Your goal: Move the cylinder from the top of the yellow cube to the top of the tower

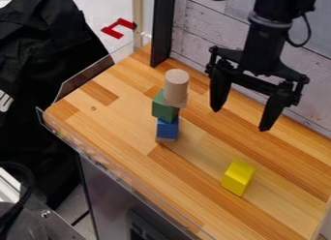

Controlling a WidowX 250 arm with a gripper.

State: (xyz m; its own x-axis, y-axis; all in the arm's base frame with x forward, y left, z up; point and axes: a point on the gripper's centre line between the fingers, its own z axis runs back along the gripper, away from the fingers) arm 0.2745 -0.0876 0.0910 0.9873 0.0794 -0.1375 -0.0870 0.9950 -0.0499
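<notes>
Cylinder (176, 85) hides part of the green block (161, 111).

No readable text or labels.

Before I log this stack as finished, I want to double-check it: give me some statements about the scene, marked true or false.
1. The cylinder stands on top of the tower. True.
2. The gripper is open. True.
3. The yellow cube is part of the tower. False: it sits apart, on the table.
4. The green block is above the blue block. True.
5. The cylinder lies on its side. False: it is upright.
</notes>
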